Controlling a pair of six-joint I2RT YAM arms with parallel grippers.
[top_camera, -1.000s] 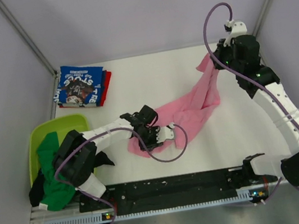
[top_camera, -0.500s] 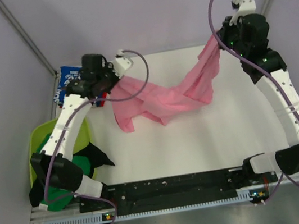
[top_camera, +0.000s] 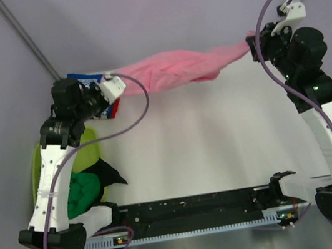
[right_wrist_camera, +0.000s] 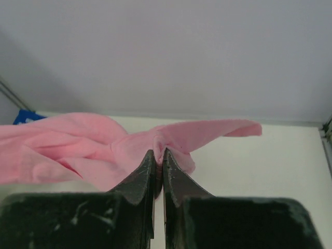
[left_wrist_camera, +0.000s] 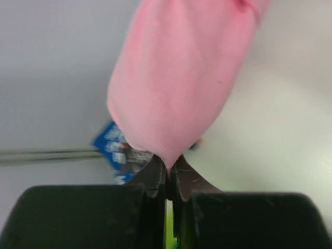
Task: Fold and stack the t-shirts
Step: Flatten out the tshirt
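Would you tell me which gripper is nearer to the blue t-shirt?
Left. The left gripper, holding the pink shirt, is close by the blue t-shirt; the right gripper is far off to its right.

Pink tee (top_camera: 176, 69), strung taut between left claw (top_camera: 122, 80) and right claw (top_camera: 252, 44), bars the far table (top_camera: 221, 153) edge. Left side obstructed: tub (top_camera: 85, 151) with green tee (top_camera: 83, 191) and black tee (top_camera: 107, 175); blue tee (top_camera: 77, 77) at far-left corner. Centre and right table open.
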